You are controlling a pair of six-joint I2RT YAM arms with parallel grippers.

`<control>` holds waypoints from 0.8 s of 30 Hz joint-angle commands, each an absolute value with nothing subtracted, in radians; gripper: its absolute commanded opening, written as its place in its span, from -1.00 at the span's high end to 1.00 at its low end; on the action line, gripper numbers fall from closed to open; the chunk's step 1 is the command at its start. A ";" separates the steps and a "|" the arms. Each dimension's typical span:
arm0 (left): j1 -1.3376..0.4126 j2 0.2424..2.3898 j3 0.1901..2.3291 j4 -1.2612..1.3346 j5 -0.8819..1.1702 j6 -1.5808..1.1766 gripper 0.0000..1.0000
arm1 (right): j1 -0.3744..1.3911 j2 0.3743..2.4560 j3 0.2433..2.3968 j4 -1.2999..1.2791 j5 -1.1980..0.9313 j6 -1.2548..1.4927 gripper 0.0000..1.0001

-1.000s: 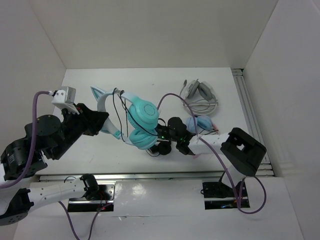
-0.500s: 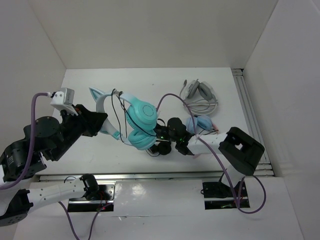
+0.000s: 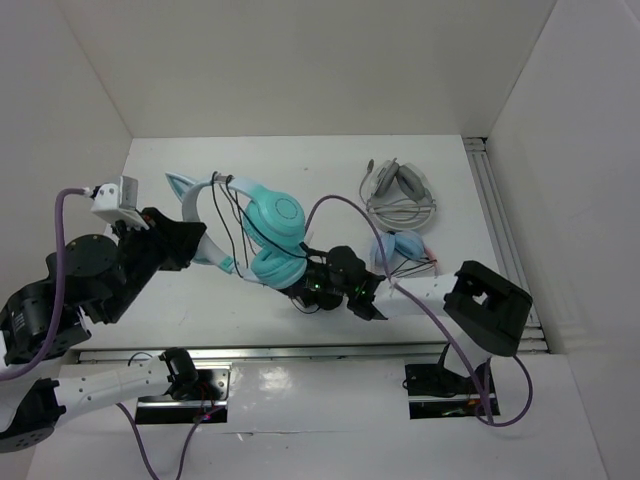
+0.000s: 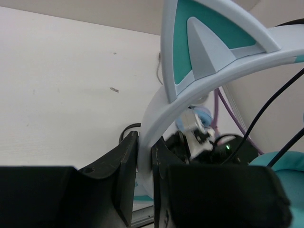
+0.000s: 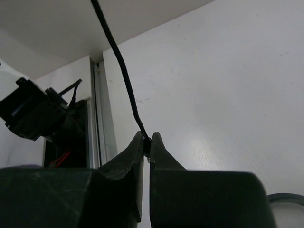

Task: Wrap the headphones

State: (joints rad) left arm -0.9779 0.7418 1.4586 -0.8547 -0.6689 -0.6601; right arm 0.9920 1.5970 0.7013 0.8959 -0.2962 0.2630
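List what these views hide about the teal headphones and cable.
- Headphone end of cable: right wrist view, past top edge above right tool.
- Ear cups of headphones: left wrist view, cut by right edge, behind left tool.
- Wraps of cable: top view, too thin to count.

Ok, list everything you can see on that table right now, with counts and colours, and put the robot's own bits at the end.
teal headphones: one, teal cups, white headband with cat ears, left of centre
cable: one, thin, dark, running from the teal headphones to the right claw
grey headset: one, grey and white, far right of the table
blue and pink headphones: one, light blue cups with pink, right of centre beside the right arm
table: one, white
left claw: one, black, shut on the headband of the teal headphones
right claw: one, black, shut on the cable
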 commanded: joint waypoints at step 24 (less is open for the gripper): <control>-0.924 1.048 1.465 -1.038 -1.173 -0.894 1.00 | 1.519 1.256 0.770 0.405 0.323 -0.029 0.97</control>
